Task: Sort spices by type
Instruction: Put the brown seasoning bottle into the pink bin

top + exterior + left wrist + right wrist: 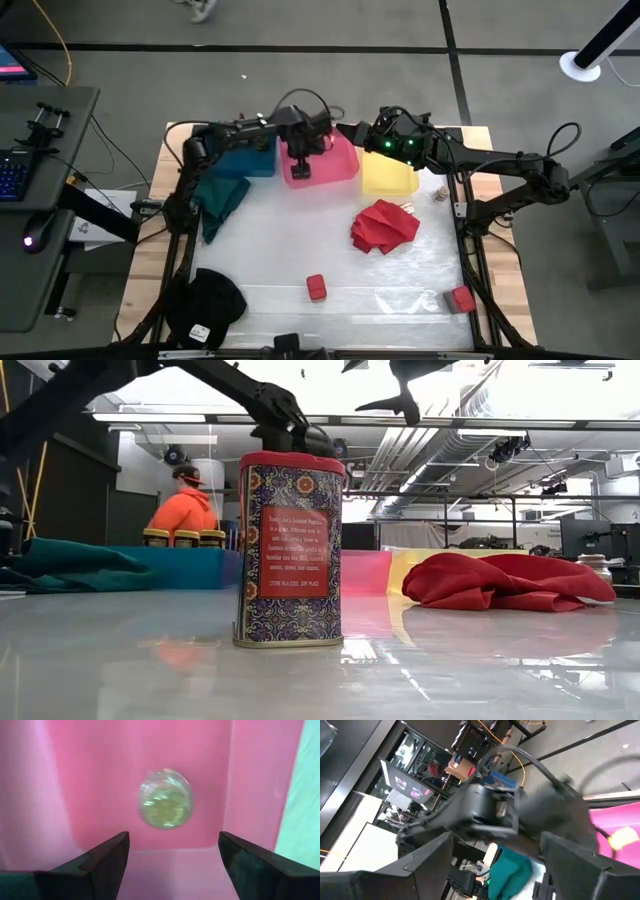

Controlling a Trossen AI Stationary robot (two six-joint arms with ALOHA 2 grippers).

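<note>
The sorting looks partly done. Three yellow-lidded jars (185, 538) stand together in the blue bin (248, 160), seen from table level, so that kind seems settled. A small pale jar (165, 798) lies in the pink bin (335, 166), right below the left gripper (172, 851), whose fingers are spread with nothing between them; my guess is it was just put there, though I can't say for sure. The yellow bin (388, 178) sits at the end of the row, and I can't tell what it holds.

Still out on the table are two red tins: one (316, 288) near the front middle, standing upright, and another (462, 298) toward the front right corner. A further small pale thing (438, 193) lies just beside the yellow bin, too small to make out. A red cloth (384, 226) is heaped in front of that bin, and a green cloth (222, 200) hangs from the blue one.

The left arm reaches across the back of the table, its wrist bent down over the pink bin. The right gripper (495, 852) hovers high between the pink and yellow bins, fingers apart and empty, pointing toward the left arm.
</note>
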